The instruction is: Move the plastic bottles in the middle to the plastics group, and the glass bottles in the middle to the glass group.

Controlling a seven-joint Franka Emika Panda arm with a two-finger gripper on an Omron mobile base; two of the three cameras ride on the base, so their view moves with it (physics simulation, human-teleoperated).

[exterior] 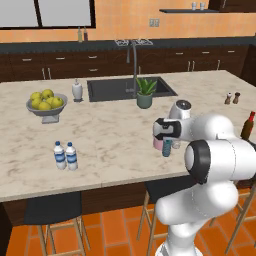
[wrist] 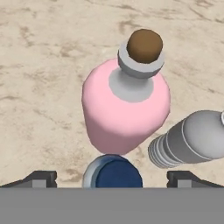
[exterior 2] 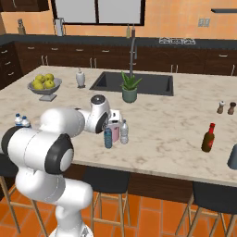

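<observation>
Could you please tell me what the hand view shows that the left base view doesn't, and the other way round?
Hand view alone: the pink bottle's brown stopper, the clear bottle beside it, the open gripper above the blue bottle's cap. Left base view alone: the two water bottles, the red-necked dark bottle, the fruit bowl, the sink. Both: the pink bottle and marble counter.

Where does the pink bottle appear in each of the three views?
Left base view: pink bottle right of centre, mostly hidden behind the arm.
Right base view: left of centre, behind the blue-teal bottle.
Hand view: centre, seen from above.
Shared landmark: the blue-teal bottle beside it.
</observation>
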